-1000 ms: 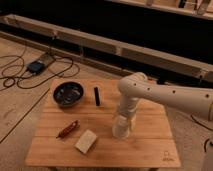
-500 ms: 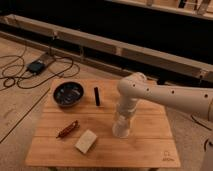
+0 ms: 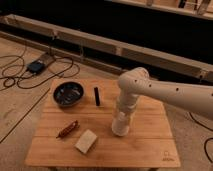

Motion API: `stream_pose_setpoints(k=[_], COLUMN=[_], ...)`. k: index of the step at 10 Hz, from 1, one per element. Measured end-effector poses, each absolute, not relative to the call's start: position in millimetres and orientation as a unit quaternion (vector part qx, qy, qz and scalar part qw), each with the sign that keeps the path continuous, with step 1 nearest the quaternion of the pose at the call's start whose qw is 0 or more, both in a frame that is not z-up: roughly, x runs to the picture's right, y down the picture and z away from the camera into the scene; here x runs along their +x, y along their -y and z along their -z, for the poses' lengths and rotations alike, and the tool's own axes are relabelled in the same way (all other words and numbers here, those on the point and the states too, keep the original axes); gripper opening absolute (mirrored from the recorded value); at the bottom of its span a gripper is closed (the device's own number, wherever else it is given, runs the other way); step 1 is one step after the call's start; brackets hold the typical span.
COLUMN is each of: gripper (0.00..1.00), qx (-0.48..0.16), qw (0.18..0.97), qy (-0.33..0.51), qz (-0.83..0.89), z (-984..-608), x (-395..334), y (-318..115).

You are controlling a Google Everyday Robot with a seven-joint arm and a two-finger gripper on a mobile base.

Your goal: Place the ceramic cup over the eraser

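The eraser (image 3: 96,96) is a slim black bar lying on the wooden table (image 3: 150,147), just right of the dark bowl. The off-white ceramic cup (image 3: 120,129) is held in my gripper just above the table right of centre, about a bowl's width to the right of and nearer than the eraser. My gripper (image 3: 121,120) points straight down from the white arm (image 3: 165,92) and sits right on top of the cup, hiding its upper part.
A dark bowl (image 3: 68,93) sits at the table's far left. A reddish-brown stick (image 3: 68,129) and a beige block (image 3: 86,141) lie at the front left. Cables and a small box (image 3: 36,65) lie on the floor to the left.
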State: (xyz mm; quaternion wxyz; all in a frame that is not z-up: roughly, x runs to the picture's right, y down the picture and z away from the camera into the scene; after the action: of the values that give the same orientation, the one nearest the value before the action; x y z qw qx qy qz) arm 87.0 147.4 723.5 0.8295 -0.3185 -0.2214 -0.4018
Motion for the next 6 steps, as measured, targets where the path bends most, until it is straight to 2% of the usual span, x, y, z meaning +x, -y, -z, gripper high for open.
stream_pose_setpoints(k=[6], gripper=[0.02], qx=[-0.272], qw=[0.821], qy=[0.197], qz=[0.462], z=[-690], x=[57], y=[-68])
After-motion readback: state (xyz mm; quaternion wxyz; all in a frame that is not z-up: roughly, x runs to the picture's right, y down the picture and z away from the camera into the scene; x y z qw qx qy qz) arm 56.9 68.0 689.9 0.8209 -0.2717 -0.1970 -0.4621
